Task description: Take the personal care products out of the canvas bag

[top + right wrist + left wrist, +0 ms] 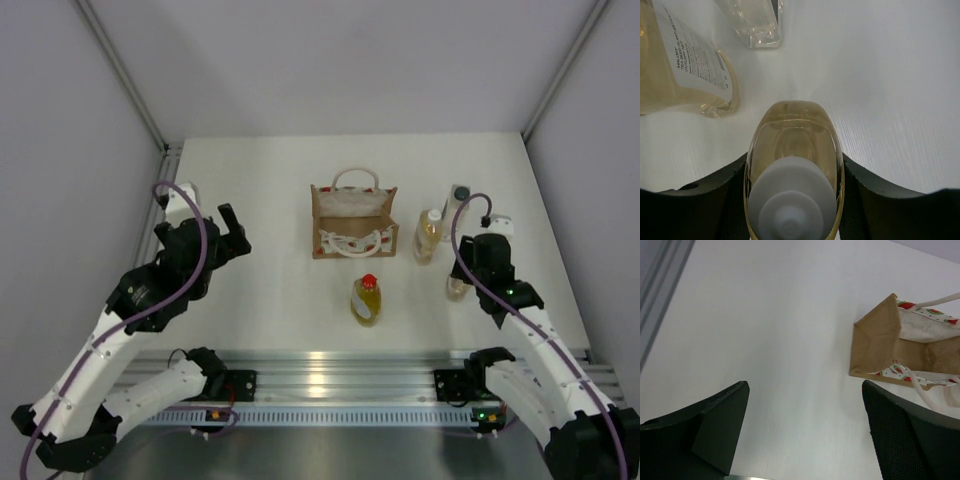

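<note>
- Left end effector (238,232) hangs above the left side of the worktop (270,190), well apart from the bag. Its jaws are spread wide with nothing between them, and in the left wrist view only bare worktop shows in the gap.
- Right end effector (795,172) is on the right side of the worktop, partly closed. Its two dark fingers (735,182) press both flanks of the held amber bottle (792,130), which is seen from above with its white cap nearest the camera.
- The held amber bottle is upright. We cannot tell whether its base touches the worktop.
- The canvas bag (353,222) stands upright at mid-worktop with its mouth up. Its far rope handle is raised, and the near one droops over the white front panel with red marks.
- The yellow bottle (366,300), red cap on, sits on the worktop in front of the bag, apart from it.
- The free amber bottle (428,236) stands just right of the bag. Its printed label is visible in the right wrist view.
- The pale bottle (457,205), with a dark grey cap, is behind and right of the free amber bottle and close to it.
- The held amber bottle sits nearer the arms than those two, to the right of the yellow bottle.
- All four bottles are outside the bag.
</note>
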